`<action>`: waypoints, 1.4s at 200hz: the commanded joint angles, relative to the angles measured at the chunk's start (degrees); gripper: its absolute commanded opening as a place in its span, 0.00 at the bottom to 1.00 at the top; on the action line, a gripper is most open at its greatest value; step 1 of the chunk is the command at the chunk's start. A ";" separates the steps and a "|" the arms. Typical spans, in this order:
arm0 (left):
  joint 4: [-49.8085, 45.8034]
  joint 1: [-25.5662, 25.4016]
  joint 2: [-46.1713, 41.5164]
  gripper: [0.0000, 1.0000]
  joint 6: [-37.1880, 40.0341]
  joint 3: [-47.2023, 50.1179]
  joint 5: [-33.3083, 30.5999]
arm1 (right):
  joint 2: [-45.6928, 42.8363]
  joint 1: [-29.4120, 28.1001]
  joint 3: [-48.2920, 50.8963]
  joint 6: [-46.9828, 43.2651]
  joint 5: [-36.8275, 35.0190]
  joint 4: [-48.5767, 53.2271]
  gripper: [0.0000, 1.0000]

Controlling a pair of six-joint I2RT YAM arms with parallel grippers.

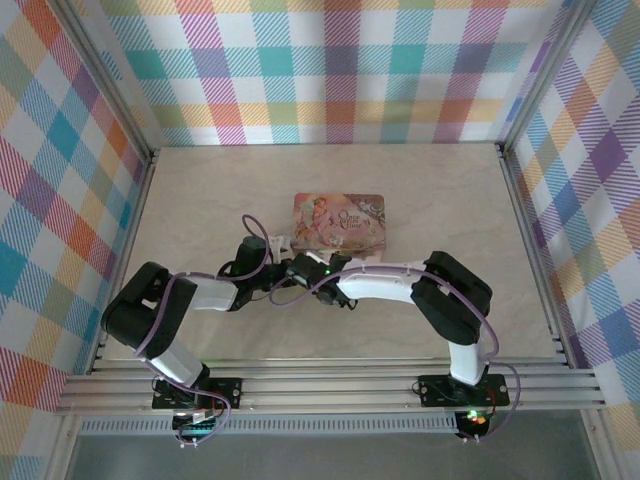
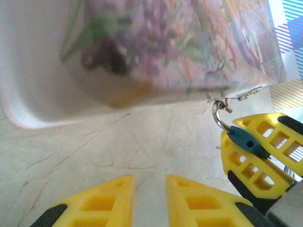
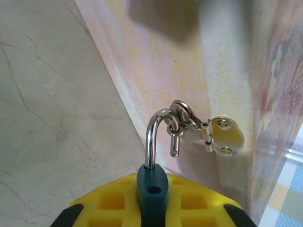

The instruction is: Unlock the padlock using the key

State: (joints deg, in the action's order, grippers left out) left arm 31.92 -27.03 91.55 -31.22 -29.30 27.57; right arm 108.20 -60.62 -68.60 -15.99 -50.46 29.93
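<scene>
The padlock [image 3: 152, 185] has a small blue body and a silvery shackle [image 3: 150, 137]. My right gripper [image 3: 152, 201] is shut on the blue body. One shackle leg sits in the body. The other leg hangs free above an empty hole and is hooked through the ring of the metal hasp [image 3: 221, 136] on the pink tin [image 3: 156, 71]. In the left wrist view the padlock [image 2: 246, 141] shows at the right between the right gripper's yellow fingers [image 2: 258, 163]. My left gripper [image 2: 149, 184] hovers just left of it, open by a narrow gap over bare table. The key shows in part behind the blue body, between the right gripper's fingers.
The pink illustrated tin [image 1: 340, 220] lies mid-table, right behind both grippers, which meet at its near left corner [image 1: 285, 258]. The marble-pattern tabletop [image 1: 200, 200] stretches out on both sides. Checked walls enclose the table, with metal rails along the near edge [image 1: 330, 385].
</scene>
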 commanded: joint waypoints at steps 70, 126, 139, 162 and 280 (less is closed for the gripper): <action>-15.64 2.02 -12.24 0.28 7.04 0.43 4.45 | -8.90 5.13 5.70 -10.86 26.00 -14.06 0.00; -25.58 2.06 -19.10 0.29 9.64 -0.58 1.01 | -13.81 8.46 11.64 -14.04 34.78 -18.48 0.00; -26.11 2.07 -19.69 0.29 9.74 -0.76 0.64 | -14.53 8.93 13.18 -15.04 35.46 -20.14 0.00; -26.21 2.16 -20.19 0.29 9.62 -0.69 0.26 | -14.52 9.12 13.93 -16.84 36.03 -21.90 0.00; -25.07 2.25 -20.10 0.29 10.11 1.19 -1.28 | -12.45 8.81 14.61 -30.40 34.11 -28.49 0.00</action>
State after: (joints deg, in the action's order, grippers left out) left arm 7.40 -25.39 72.14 -22.59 -28.64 27.27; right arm 95.22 -51.44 -54.92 -40.07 -17.52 6.15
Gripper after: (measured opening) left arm 0.294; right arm 0.120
